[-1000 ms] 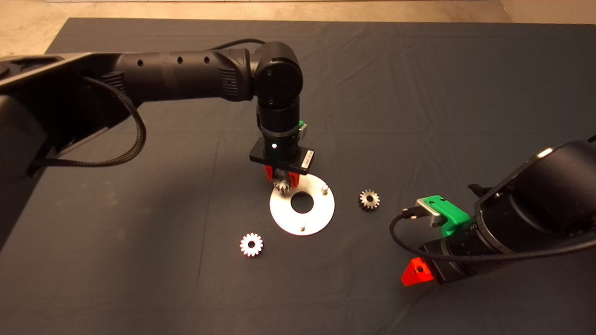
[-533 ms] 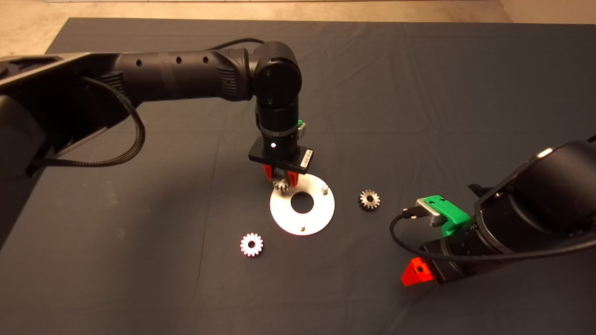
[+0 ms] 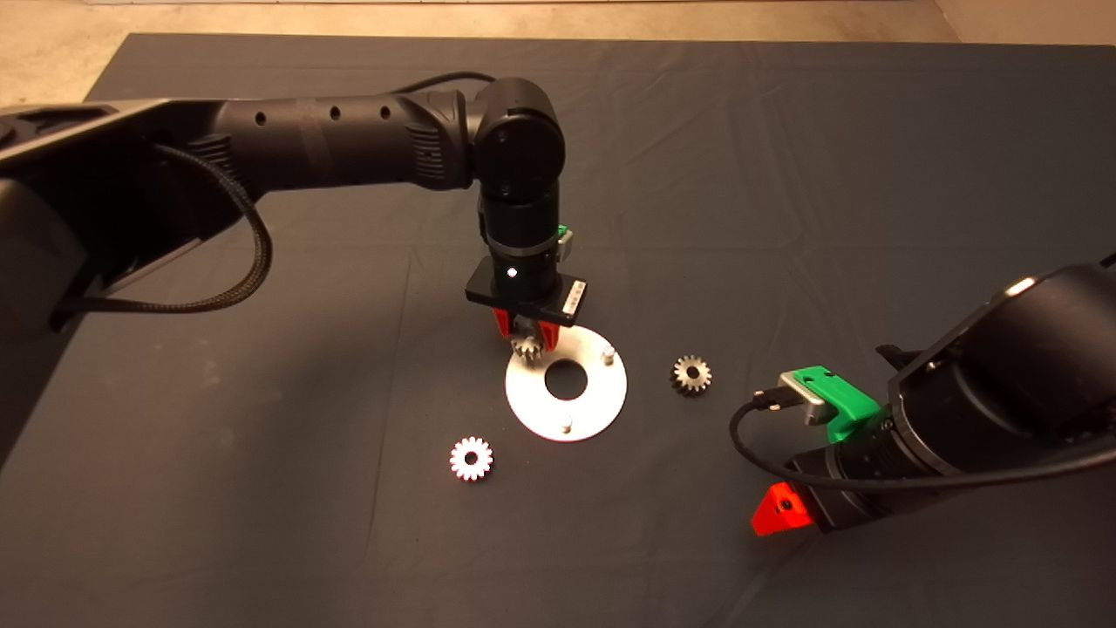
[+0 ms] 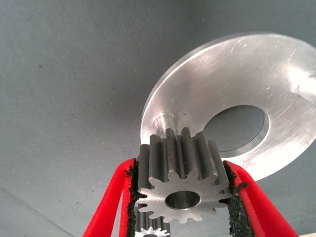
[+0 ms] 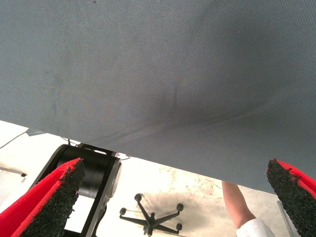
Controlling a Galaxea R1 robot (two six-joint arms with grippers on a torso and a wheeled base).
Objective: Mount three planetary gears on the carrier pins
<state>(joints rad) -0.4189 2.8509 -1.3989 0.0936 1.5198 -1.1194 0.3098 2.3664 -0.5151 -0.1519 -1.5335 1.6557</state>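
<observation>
My left gripper (image 3: pixel 526 338) is shut on a silvery planetary gear (image 3: pixel 526 350), held upright over the far-left edge of the white disc (image 3: pixel 603 394). In the left wrist view the gear (image 4: pixel 180 175) sits between the red fingers (image 4: pixel 116 192), close beside one carrier pin (image 4: pixel 162 121) on the disc (image 4: pixel 232 79). Two other pins (image 3: pixel 608 353) (image 3: pixel 566 426) stand bare. One loose gear (image 3: pixel 472 459) lies on the mat left of the disc, another (image 3: pixel 690 375) lies right of it. My right gripper (image 3: pixel 780 510) waits open at the lower right, and its wrist view (image 5: pixel 170 190) shows it empty.
The left arm and its looped cable (image 3: pixel 235 262) span the mat's left half. Past the mat's edge the right wrist view shows a chair base (image 5: pixel 150 215) and a person's arm (image 5: pixel 238 205) on the floor side.
The left gripper with its gear has stayed still over the disc's edge. Nothing has moved.
</observation>
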